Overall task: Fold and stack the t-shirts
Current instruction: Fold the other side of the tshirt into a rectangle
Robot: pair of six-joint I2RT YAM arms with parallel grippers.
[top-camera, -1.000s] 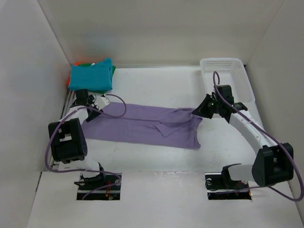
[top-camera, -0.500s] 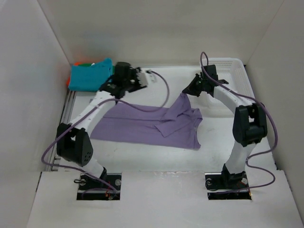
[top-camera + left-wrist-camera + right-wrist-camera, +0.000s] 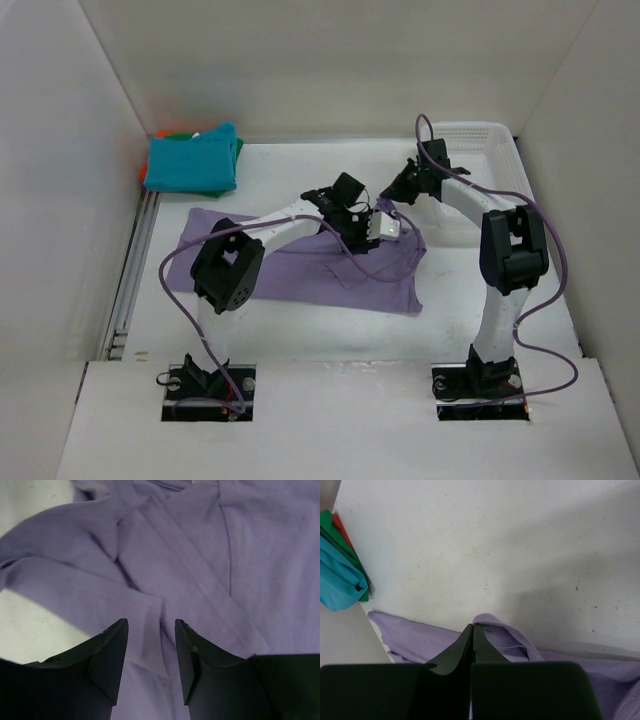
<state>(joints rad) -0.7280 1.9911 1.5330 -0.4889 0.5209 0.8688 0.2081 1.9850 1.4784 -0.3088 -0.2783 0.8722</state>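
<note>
The lavender t-shirt lies spread across the middle of the table, bunched at its right end. My left gripper reaches over that right end; in the left wrist view it is open, its fingers either side of a fold of the lavender cloth. My right gripper is shut on a raised edge of the lavender shirt at its far right corner. The teal shirt lies folded at the back left on top of the green and orange shirts.
A white mesh basket stands at the back right, partly under my right forearm. White walls close in the table on the left, back and right. A rail runs along the left edge.
My left arm has swung from beside the stack to the right, across the lavender shirt to its bunched end. My right gripper has moved toward the back with the shirt edge, now lower.
</note>
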